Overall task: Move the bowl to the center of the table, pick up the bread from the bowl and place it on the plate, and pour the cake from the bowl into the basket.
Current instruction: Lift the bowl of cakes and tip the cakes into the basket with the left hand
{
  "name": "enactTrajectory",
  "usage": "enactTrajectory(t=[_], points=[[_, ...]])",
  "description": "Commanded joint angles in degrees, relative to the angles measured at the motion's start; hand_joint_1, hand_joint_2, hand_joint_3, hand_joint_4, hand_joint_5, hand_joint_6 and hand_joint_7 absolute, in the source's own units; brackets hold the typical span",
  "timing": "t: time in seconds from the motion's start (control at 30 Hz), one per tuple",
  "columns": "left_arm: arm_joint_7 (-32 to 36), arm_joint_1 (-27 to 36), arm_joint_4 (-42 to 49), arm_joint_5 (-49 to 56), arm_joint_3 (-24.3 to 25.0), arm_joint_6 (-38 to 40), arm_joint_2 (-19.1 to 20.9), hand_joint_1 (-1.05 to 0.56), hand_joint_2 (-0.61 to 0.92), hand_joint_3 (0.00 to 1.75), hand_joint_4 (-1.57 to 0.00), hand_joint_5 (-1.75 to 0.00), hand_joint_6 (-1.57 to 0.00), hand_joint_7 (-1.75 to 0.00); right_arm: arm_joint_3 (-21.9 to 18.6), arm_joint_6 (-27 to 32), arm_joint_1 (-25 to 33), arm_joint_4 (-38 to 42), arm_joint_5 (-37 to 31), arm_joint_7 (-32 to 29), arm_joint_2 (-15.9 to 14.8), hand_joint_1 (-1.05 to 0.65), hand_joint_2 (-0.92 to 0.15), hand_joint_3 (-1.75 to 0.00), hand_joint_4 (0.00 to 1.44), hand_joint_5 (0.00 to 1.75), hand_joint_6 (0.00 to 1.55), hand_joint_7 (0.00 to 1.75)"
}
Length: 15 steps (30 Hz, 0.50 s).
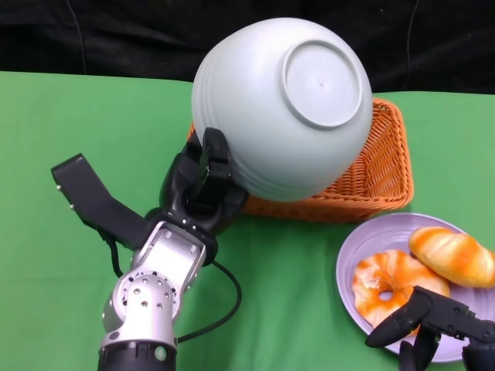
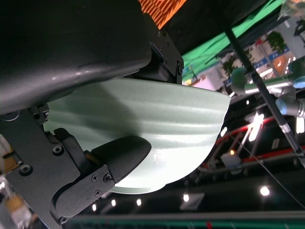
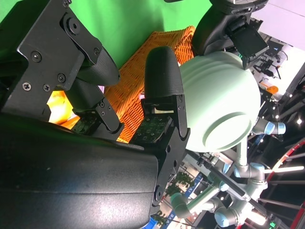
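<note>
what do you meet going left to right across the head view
left hand gripping the upturned bowl → basket behind it → plate with a doughnut, then a bread roll

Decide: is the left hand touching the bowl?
Touching. In the head view the left hand grips the upturned bowl at its rim; the left wrist view shows a finger pressed against the bowl's ribbed outside.
</note>
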Motion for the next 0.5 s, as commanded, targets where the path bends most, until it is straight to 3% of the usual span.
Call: enactTrajectory(t=[0.03, 0.5], points=[[-3.43, -3.02, 1.34, -0.53, 1.23, -1.03, -0.48, -0.28, 0.22, 1.75, -1.06, -1.75, -0.85, -1.75, 2.04, -3.03, 1.07, -0.57, -0.87, 0.52, -1.22, 0.18, -0.12, -1.65, 0.98, 1.7, 0.93, 1.22], [-8.8, -4.33, 6.65, 5.81, 1.12, -6.53, 0.88, -0.23, 0.26, 1.68, -1.05, -1.75, -0.85, -1.75, 2.08, -2.35, 0.96, -0.91, -0.63, 0.94, -1.52, 0.2, -0.12, -1.67, 0.99, 1.69, 0.94, 1.21]])
